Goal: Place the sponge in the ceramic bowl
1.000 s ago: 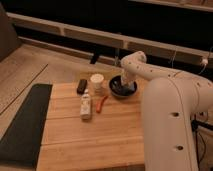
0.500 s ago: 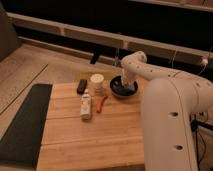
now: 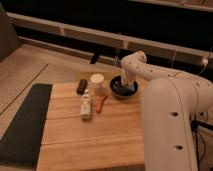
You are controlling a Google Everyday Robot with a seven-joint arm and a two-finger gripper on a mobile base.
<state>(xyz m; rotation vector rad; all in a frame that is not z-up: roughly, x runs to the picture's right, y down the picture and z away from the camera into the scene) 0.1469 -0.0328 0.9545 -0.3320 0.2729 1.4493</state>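
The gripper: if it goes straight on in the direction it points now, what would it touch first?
The gripper hangs over the ceramic bowl at the back of the wooden table and points downward. It would most likely meet the inside of the bowl first, though depth is hard to judge from this view.

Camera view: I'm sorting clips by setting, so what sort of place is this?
Likely a kitchen-style test counter indoors: a butcher-block tabletop holding a ceramic bowl, a white cup and a white bottle. The robot's hand hangs over the bowl.
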